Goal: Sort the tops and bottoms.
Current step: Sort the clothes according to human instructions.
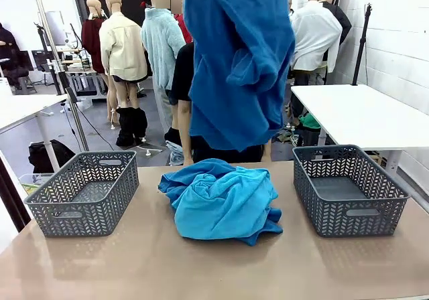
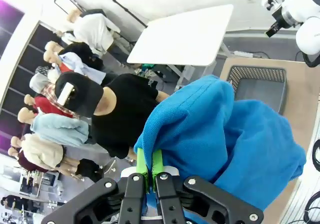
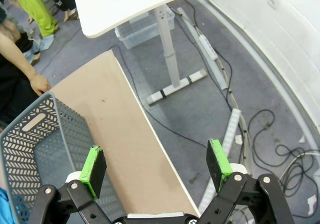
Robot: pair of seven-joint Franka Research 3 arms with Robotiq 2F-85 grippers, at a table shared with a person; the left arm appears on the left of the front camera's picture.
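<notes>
Left gripper (image 2: pixel 150 160) clamps the blue garment (image 1: pixel 234 59) hanging below it; right gripper (image 3: pixel 154 146) gapes.

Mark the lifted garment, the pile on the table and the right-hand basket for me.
lifted garment (image 1: pixel 234 59): front view, middle of the hanging fabric.
pile (image 1: pixel 224 203): front view, centre of the turquoise heap.
right-hand basket (image 1: pixel 348 219): front view, its near wall.

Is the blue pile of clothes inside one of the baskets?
No, the blue pile lies on the table between the left basket and the right basket.
</notes>
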